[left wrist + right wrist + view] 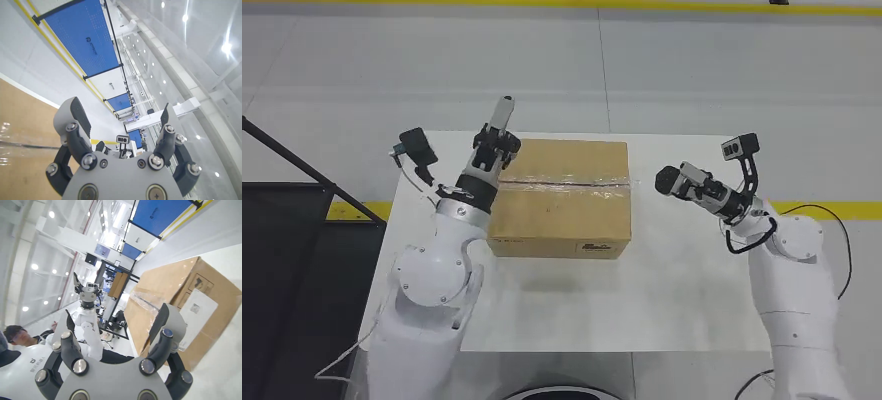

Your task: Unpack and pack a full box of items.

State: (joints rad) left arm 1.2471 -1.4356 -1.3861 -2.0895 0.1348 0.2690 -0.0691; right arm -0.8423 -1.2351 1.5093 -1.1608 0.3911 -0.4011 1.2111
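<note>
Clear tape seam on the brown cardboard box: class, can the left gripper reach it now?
Probably yes: the open left gripper sits by the brown cardboard box, at one end of its clear tape seam, nothing between; it points upward.

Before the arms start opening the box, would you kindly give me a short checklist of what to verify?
1. The box sits flat on the table: ok.
2. The tape along the top seam is cut, flaps free: not ok, it looks intact and the flaps are shut.
3. The left gripper is open and empty: ok.
4. The right gripper is open, empty and apart from the box: ok.
5. The left gripper is clear of the box's end: cannot tell.
6. What is inside the box: cannot tell.
</note>
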